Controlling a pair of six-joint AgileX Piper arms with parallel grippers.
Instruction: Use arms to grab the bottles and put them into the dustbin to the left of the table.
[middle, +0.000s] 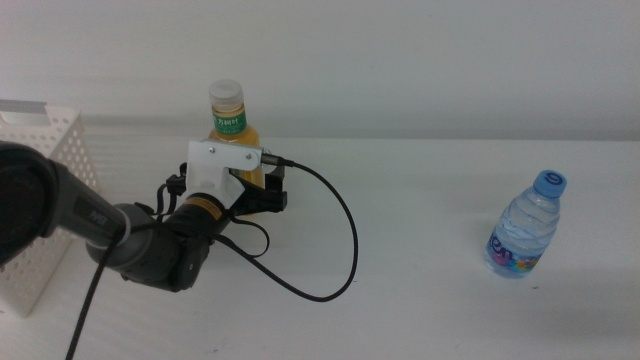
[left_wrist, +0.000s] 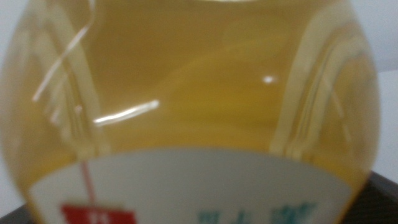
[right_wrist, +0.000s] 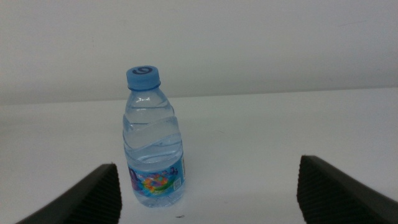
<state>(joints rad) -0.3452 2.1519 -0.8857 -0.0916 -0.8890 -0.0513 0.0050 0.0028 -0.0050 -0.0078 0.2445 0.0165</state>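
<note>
Yellow drink fills the bottle (middle: 232, 128) that stands upright near the tabletop's (middle: 420, 200) far edge, left of centre. The left gripper (middle: 258, 190) reaches in from the left and sits low against the bottle's body. In the left wrist view the bottle (left_wrist: 193, 106) fills nearly the whole frame, so it lies deep between the jaws; they have not closed on it yet.

To do this step well, the jaws should squeeze the lower body squarely, then lift straight up before swinging left to the white dustbin (middle: 50, 150) at the tabletop's left edge, keeping the black cable (middle: 340, 250) from snagging.

A clear water bottle (middle: 527, 226) with a blue cap stands near the right edge. The right gripper (right_wrist: 205, 199) waits facing the water bottle (right_wrist: 152, 143), jaws spread wide and well apart from it.

Hidden or unclear: the left jaws are almost wholly out of sight, the yellow bottle's base is covered by the gripper, the dustbin is cut off by the frame, and the labels are too blurred to read.
</note>
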